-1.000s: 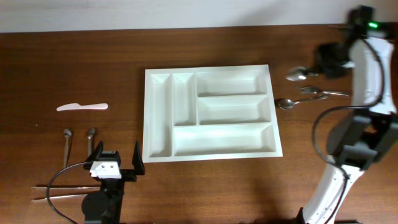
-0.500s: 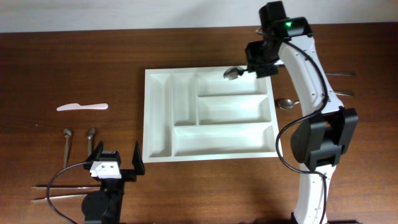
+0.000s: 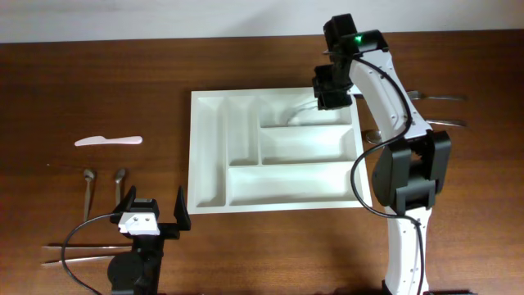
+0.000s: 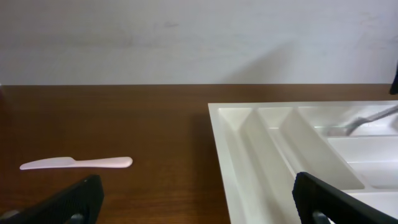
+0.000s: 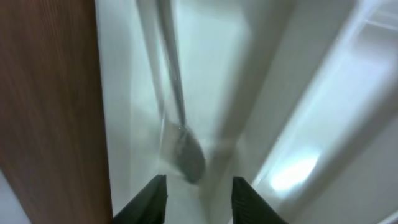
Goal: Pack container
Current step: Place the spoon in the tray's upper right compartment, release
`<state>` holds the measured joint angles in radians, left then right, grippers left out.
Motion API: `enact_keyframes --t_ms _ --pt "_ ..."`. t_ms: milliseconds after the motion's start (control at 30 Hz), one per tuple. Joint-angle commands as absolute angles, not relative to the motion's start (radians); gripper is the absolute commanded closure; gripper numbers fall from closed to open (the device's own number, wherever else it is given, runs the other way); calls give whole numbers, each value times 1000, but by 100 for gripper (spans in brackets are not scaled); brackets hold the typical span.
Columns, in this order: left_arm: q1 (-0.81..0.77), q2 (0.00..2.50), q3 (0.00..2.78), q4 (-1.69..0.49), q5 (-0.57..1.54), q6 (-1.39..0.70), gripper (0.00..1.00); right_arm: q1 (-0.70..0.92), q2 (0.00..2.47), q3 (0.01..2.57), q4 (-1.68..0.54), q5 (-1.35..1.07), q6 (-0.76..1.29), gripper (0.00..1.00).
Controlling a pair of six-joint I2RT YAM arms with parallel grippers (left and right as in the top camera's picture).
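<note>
Placement step, by the look of it: right gripper (image 3: 330, 97) over the top wide compartment of the container (image 3: 209, 201), fingers (image 5: 154, 200) spread, pinching nothing. Spoon (image 5: 185, 155) below and between them, blurred, down inside that compartment. From the left wrist, only a tilted handle, bowl end low. Cannot tell whether fully settled on the floor. Container flat at mid-table, other four compartments bare. Left gripper (image 3: 152, 215) parked near the front edge, left of the container, fingers (image 4: 68, 200) wide apart, holding nothing.

Next, probably:
- Lift right arm straight up, clear of the tray wall.
- Then over to the cutlery at right: second spoon (image 3: 374, 134), part-hidden by the arm, and two handles (image 3: 442, 97) poking out past it.
- Calls for a low approach and a firm pinch on thin flat metal lying on wood; slip risk.

Left-side stock untouched: pale knife (image 3: 108, 141), two small spoons (image 3: 88, 182), long thin pieces (image 3: 82, 247) at front left. Likely work for the left arm.
</note>
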<state>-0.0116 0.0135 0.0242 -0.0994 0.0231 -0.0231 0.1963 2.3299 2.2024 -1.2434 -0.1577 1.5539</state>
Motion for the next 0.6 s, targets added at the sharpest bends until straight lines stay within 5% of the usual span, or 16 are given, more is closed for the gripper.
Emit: enact_keyframes --t_ms 0,167,367,567 --pt "-6 6 17 -96 20 -32 1 189 2328 2220 -1190 -129 1452 62" --pt "-6 6 17 -96 20 -32 1 109 2322 2294 -1201 -127 1336 46" --pt "-6 6 17 -96 20 -32 1 -77 2318 2372 -1330 -128 1254 1" --pt "-6 6 17 -96 20 -32 1 -246 2342 2354 -1415 -105 1105 1"
